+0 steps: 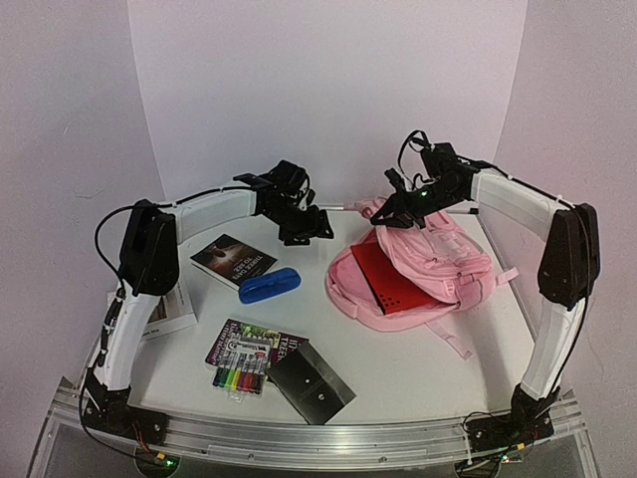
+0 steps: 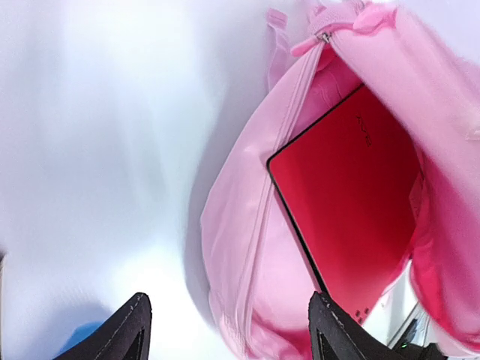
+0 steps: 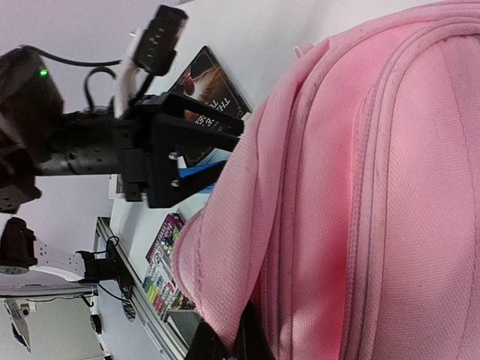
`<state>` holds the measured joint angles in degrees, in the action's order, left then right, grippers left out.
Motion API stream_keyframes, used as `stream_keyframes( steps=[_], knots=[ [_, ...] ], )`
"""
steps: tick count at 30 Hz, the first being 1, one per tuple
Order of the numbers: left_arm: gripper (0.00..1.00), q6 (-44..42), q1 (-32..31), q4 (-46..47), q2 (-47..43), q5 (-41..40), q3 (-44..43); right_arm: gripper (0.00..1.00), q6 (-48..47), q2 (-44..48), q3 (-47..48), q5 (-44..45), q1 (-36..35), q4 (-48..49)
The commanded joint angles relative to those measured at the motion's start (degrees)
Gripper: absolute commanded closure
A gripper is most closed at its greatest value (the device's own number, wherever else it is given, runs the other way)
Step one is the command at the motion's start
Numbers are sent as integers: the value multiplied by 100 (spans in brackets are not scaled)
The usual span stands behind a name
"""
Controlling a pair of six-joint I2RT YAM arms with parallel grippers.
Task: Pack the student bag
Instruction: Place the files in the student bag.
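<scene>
**A:** How do the jaws of the left gripper (image 2: 229, 313) stand?

**B:** Wide apart, with nothing between them. It hangs over bare white table (image 1: 418, 368).

**A:** What is nearest to it?

**B:** The zip edge of the student bag (image 1: 430, 267), just ahead and to its right. The bag lies on the table with its mouth gaping towards this gripper. A red flat case (image 2: 352, 202) with a dark rim sits inside, one corner reaching the zip line.

**A:** And the right gripper (image 1: 398, 211)?

**B:** Pinched shut on the bag's pink top flap, holding it raised above the red case. The two grippers face each other, near but apart.

**A:** Where is there room?

**B:** Ahead and to the left of the left gripper it is open table up to the backdrop (image 1: 328, 100). Behind it, towards its own base, lies a blue case (image 1: 269, 286) just beside a dark book (image 1: 232, 259). Further back are a marker pack (image 1: 242, 370) and a grey folder (image 1: 312, 383), touching or overlapping. A white box (image 1: 164, 314) sits at the left edge by the arm.

**A:** And behind the right gripper?

**B:** A pink strap (image 1: 453, 339) trails off the bag, then bare table as far as the metal rail (image 1: 328, 438). Plain white walls close the back and both sides.
</scene>
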<state>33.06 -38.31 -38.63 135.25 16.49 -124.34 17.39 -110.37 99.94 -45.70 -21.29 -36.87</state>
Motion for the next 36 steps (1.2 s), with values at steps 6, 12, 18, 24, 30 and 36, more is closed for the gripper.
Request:
stream_keyframes(
  steps=[6,12,18,24,30,36],
  knots=[
    [30,-1083,-136,872,719,228,-574,100,475,700,255,-617,36,189],
    [35,-1454,-199,609,920,294,-615,100,515,799,242,-632,42,180],
    [35,-1743,-303,386,882,-145,-379,100,526,870,153,-690,51,184],
    [38,-1967,-423,192,1116,-547,-635,100,570,968,5,-810,61,156],
    [37,-2176,-581,121,1237,-877,-713,100,623,1024,-163,-917,58,153],
    [71,-1917,-624,89,1104,-1343,-763,100,513,1127,-435,-822,57,107]
  ],
)
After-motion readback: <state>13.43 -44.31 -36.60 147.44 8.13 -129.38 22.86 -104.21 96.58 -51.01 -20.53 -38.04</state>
